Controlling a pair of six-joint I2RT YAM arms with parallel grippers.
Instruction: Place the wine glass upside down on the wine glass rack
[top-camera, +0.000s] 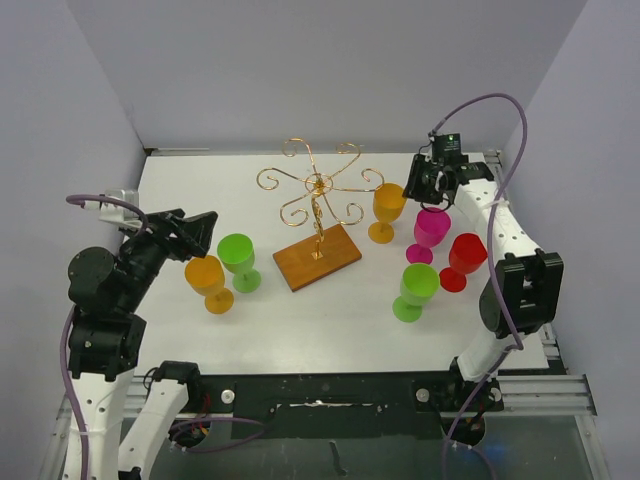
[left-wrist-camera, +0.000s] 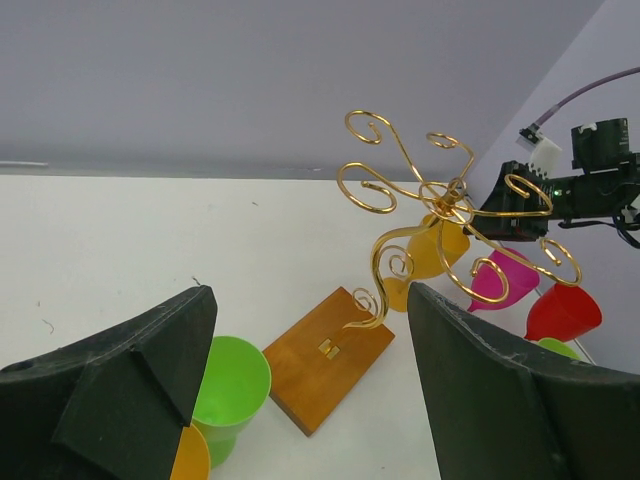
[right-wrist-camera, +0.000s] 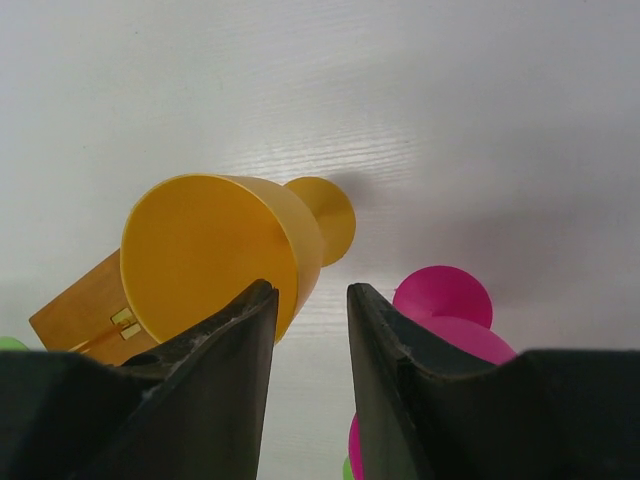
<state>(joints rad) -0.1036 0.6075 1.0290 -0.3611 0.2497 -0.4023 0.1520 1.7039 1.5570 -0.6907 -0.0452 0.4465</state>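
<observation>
The wine glass rack (top-camera: 318, 186) is gold wire with curled arms on a brown wooden base (top-camera: 317, 256) at mid-table; no glass hangs on it. It also shows in the left wrist view (left-wrist-camera: 440, 200). Six plastic wine glasses stand upright. My right gripper (top-camera: 422, 195) is mostly closed and empty, hovering between the right orange glass (top-camera: 387, 210) and the magenta glass (top-camera: 431, 232). In the right wrist view my right gripper (right-wrist-camera: 310, 290) has the orange glass (right-wrist-camera: 210, 250) to its left and the magenta glass (right-wrist-camera: 445, 300) to its right. My left gripper (top-camera: 195, 235) is open and empty above the left glasses.
A red glass (top-camera: 463, 258) and a green glass (top-camera: 415, 290) stand at the right front. A green glass (top-camera: 239, 260) and an orange glass (top-camera: 208, 282) stand at the left, under my left gripper (left-wrist-camera: 310, 300). Grey walls close in the table on three sides.
</observation>
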